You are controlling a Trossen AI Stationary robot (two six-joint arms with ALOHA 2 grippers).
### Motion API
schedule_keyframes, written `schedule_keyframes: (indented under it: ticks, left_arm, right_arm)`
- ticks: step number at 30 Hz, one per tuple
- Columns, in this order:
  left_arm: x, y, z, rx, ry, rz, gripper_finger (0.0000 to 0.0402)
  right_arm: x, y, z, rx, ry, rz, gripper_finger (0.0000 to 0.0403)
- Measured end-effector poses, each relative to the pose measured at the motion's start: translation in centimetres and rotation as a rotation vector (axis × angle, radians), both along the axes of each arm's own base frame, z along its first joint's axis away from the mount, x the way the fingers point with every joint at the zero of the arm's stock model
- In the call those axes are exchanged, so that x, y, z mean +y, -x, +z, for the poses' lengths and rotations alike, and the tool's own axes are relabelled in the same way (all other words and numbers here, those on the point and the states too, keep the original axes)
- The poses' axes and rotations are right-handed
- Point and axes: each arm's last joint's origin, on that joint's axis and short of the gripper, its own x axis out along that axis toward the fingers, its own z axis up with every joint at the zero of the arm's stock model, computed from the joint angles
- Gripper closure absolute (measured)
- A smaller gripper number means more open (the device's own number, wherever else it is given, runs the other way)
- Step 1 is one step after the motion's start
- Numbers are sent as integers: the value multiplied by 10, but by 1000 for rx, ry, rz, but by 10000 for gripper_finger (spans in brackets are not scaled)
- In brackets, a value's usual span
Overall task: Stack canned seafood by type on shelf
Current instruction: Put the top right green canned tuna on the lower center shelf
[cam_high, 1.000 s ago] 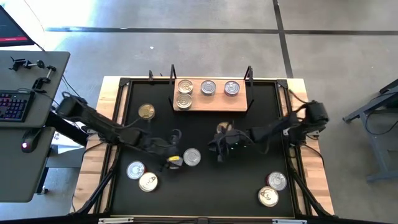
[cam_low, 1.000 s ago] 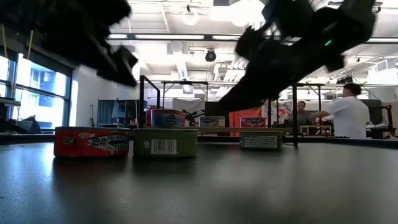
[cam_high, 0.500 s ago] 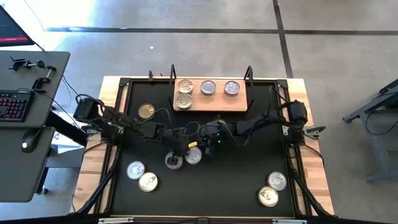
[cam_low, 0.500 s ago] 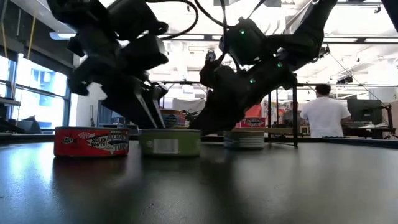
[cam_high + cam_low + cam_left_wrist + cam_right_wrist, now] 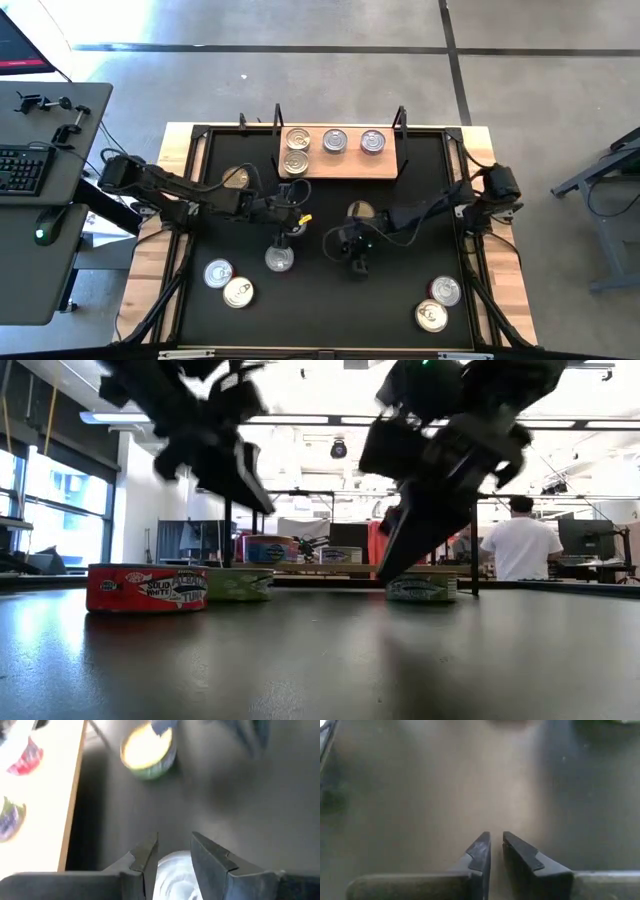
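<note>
The shelf (image 5: 350, 166) stands at the far middle of the black mat and carries several silver-lidded tins (image 5: 334, 141). My left gripper (image 5: 298, 224) hangs above the mat's middle, just near of the shelf, with a silver tin lid (image 5: 173, 872) showing between its fingers (image 5: 145, 857). A silver-lidded tin (image 5: 280, 258) lies flat on the mat beside it. A gold-lidded green tin (image 5: 147, 750) lies ahead of it. My right gripper (image 5: 496, 840) slants down over bare mat at the middle right (image 5: 356, 260). Its fingers are almost together, with nothing between them. My left gripper is empty, with a silver-lidded tin on the mat below its two open fingers. Only a strip of the lid (image 5: 173, 865) shows in the gap, and the fingers are above it. The fingers slant down toward the table's right side.
Two tins (image 5: 228, 282) lie at the near left, two more (image 5: 438, 302) at the near right. A gold-lidded tin (image 5: 235, 178) sits partly under the left arm. A red-labelled tin (image 5: 148, 588) shows in the low view. A person in a white shirt (image 5: 520, 545) stands far behind.
My left gripper has gone from the mat's near middle toward the far edge and the right, and has risen a little. My right gripper swung toward the left arm, then came back toward the table's right and near edges, tipping steeper.
</note>
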Motion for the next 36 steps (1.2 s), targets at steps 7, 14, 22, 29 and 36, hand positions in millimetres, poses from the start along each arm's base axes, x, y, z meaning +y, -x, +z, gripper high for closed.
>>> schedule_keyframes:
  ticks: [7,14,22,29,36]
  left_arm:
    - [-13,3,-6,31,109,26,298]
    - [-17,-3,-40,184,157,1,290]
    - [-13,-7,-62,234,32,135,311]
    - [-13,-8,-60,216,21,107,395]
    - [-13,-18,-57,133,107,9,400]
  right_arm:
    - [3,-2,4,-77,163,-94,362]
    - [2,-11,18,-253,269,-249,362]
    - [13,-2,40,-311,325,-217,362]
    - [26,2,47,-354,403,-97,362]
    - [17,-5,27,-291,447,-118,308]
